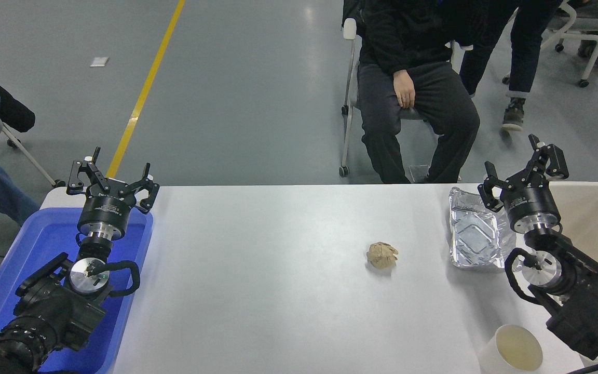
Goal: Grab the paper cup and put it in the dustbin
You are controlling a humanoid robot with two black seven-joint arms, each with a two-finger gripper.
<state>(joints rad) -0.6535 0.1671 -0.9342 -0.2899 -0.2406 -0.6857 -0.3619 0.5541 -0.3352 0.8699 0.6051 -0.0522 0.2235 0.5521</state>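
Observation:
The paper cup [513, 349], white with a cream inside, stands upright at the table's near right corner, just left of my right forearm. The beige dustbin [597, 218] sits at the table's right end, partly hidden by the right arm. My right gripper [522, 167] is open and empty, raised at the table's far edge between the foil tray and the dustbin, well away from the cup. My left gripper [112, 175] is open and empty, parked over the far end of the blue tub.
A silver foil tray [476, 234] lies left of the right gripper. A crumpled tan paper ball [382, 255] lies mid-table. A blue tub [39, 249] sits at the left end. A person sits beyond the far edge; another stands behind.

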